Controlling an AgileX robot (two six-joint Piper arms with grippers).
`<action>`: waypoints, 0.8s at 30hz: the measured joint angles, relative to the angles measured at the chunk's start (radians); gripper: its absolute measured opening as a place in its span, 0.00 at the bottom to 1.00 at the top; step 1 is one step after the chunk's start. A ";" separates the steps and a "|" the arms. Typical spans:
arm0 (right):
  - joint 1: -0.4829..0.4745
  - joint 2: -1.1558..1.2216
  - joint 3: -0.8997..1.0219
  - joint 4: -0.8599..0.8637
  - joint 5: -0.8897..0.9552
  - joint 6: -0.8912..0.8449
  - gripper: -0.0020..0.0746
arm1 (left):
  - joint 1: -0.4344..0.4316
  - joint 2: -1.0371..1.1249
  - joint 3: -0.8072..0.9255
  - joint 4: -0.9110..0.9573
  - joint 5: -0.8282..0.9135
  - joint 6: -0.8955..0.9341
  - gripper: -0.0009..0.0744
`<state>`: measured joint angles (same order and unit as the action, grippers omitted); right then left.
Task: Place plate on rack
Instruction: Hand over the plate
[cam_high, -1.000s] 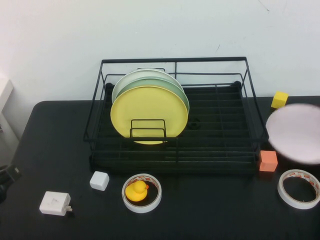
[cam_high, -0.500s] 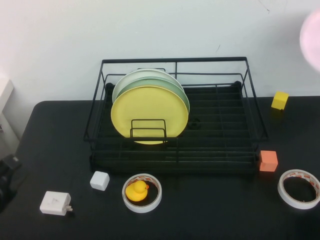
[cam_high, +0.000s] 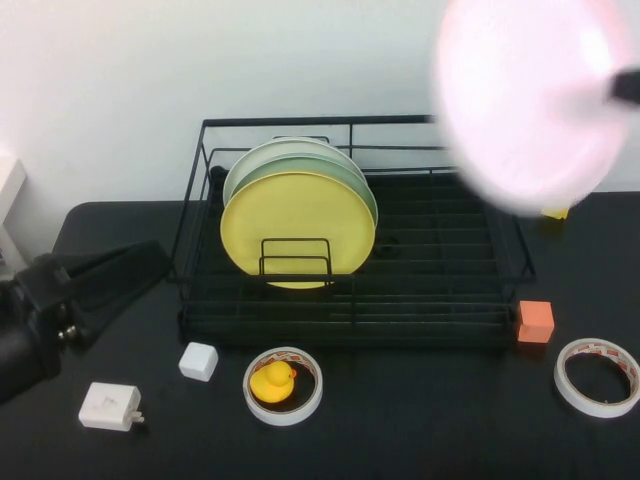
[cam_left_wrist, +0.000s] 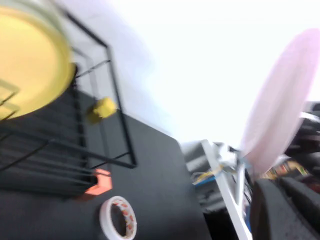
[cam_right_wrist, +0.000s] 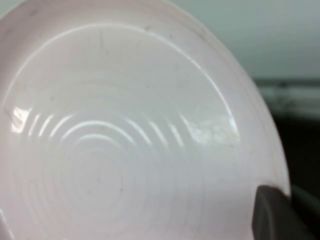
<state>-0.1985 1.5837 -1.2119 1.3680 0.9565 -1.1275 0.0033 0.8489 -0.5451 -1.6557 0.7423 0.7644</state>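
reaching in from the left edge of the high view, the left gripper (cam_high: 125, 268) is high over the worktop (cam_high: 420, 420), just beside the left side of the rack (cam_high: 350, 235). its dark fingers (cam_high: 130, 262) look spread in a narrow v, but most of the arm is cut off by the edge. near it on the worktop lie a white charger (cam_high: 110, 407) and a small white cube (cam_high: 199, 361), then a tape roll (cam_high: 284, 386) with a yellow duck (cam_high: 272, 381) inside it.

in the rack, at its left part, a yellow plate (cam_high: 298, 229) stands upright in the slots, and pale green plates (cam_high: 300, 165) stand behind it, mostly hidden. the right half of the rack has open room.

the plate (cam_high: 525, 100) is in the air, above the right back part of the rack, blurred and tilted, and its top is cut off by the picture edge. it covers part of the rack's back corner and most of a yellow cube (cam_high: 556, 212). the right gripper (cam_high: 627, 88) shows only as a dark piece at the plate's right rim; in the right wrist view one dark finger tip (cam_right_wrist: 272, 212) lies on the rim of the plate (cam_right_wrist: 125, 135), so the fingers are pinching it.

right of the rack, an orange cube (cam_high: 536, 321) is just beside its front corner, and a second tape roll (cam_high: 597, 376) lies near the worktop's right edge.
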 joint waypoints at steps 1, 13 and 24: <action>0.038 0.000 0.031 0.002 0.006 -0.014 0.04 | 0.000 0.000 -0.005 -0.007 0.018 0.025 0.01; 0.411 0.000 0.319 0.182 -0.176 -0.240 0.04 | 0.000 0.000 -0.006 0.048 0.177 0.048 0.61; 0.616 0.000 0.321 0.233 -0.370 -0.285 0.04 | 0.002 0.000 -0.006 0.256 0.175 0.043 0.72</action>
<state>0.4179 1.5837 -0.8905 1.6012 0.5863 -1.4122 0.0049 0.8489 -0.5508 -1.4000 0.9177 0.8077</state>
